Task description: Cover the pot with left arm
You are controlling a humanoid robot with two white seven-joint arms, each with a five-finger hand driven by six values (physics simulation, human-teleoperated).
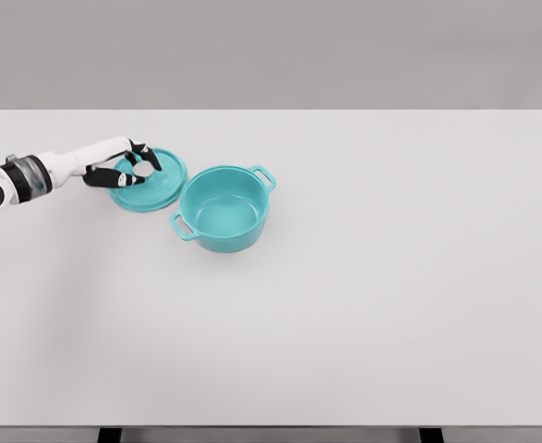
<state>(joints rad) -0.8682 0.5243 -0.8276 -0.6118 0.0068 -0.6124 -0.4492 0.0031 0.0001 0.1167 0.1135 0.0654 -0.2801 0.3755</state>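
The left robot hand [127, 166] curls its fingers around the knob of the teal lid [150, 185], which lies flat on the white desk [391, 277]; the uncovered teal pot [222, 209] stands just beside it.

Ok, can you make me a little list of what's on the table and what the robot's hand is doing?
pot: teal, open, two handles, upright on the table
lid: teal, lying flat on the table left of the pot, not on it
left hand: over the lid, fingers around its knob
right hand: not in view
pot covered: not yet
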